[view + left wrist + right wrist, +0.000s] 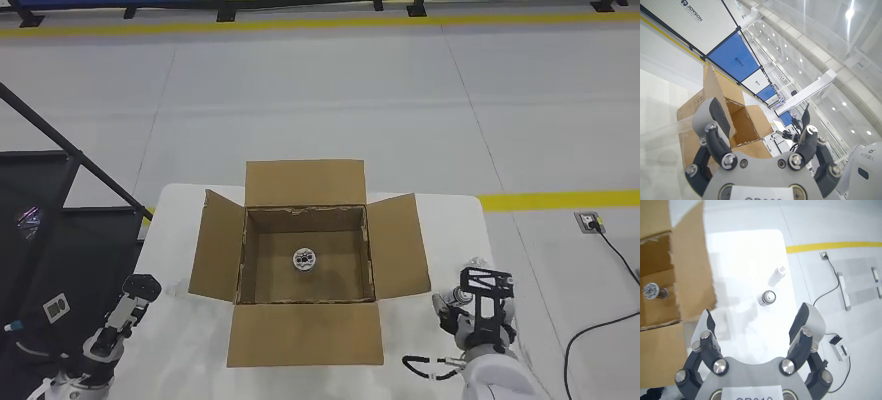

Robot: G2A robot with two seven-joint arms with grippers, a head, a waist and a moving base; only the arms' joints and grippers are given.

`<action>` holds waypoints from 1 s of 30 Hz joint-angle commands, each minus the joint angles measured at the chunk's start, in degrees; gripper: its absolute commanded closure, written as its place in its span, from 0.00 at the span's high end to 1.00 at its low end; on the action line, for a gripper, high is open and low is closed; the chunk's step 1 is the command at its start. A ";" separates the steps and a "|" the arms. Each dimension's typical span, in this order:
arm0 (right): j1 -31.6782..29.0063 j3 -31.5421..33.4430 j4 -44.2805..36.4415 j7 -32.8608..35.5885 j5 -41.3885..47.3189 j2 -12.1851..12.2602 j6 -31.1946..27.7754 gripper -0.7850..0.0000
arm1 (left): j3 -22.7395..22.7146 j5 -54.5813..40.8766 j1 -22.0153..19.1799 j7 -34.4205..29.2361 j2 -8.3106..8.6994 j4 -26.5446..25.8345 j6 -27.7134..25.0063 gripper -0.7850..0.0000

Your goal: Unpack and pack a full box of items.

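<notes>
An open cardboard box [305, 335] stands mid-table with all flaps folded out. Inside it, on the floor, stands one small item with a round white patterned top [305, 260], also seen in the right wrist view [651, 291]. On the table right of the box, a silver can [767, 297] stands upright and a white bottle [776, 275] lies beyond it. My right gripper [755, 319] hovers open just short of the can, holding nothing. My left gripper [762, 111] is open and tilted upward at the table's left front corner [143, 287], beside the box's left flap [715, 89].
The white table [450, 230] has bare room on both sides of the box. A black frame and dark cloth [50, 230] stand left of the table. Cables and a floor socket [588, 222] lie on the floor at the right.
</notes>
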 commanded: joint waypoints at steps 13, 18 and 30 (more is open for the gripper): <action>2.80 11.47 20.50 -15.63 23.47 0.15 -12.31 1.00 | 0.00 0.00 0.00 0.00 0.00 0.00 0.00 1.00; 7.84 10.76 27.81 -17.78 25.17 0.11 -13.63 1.00 | 0.00 0.00 0.00 0.00 0.00 0.00 0.00 1.00; 10.72 10.49 31.74 -16.59 25.24 0.23 -12.75 0.00 | 0.00 0.00 0.00 0.00 0.00 0.00 0.00 1.00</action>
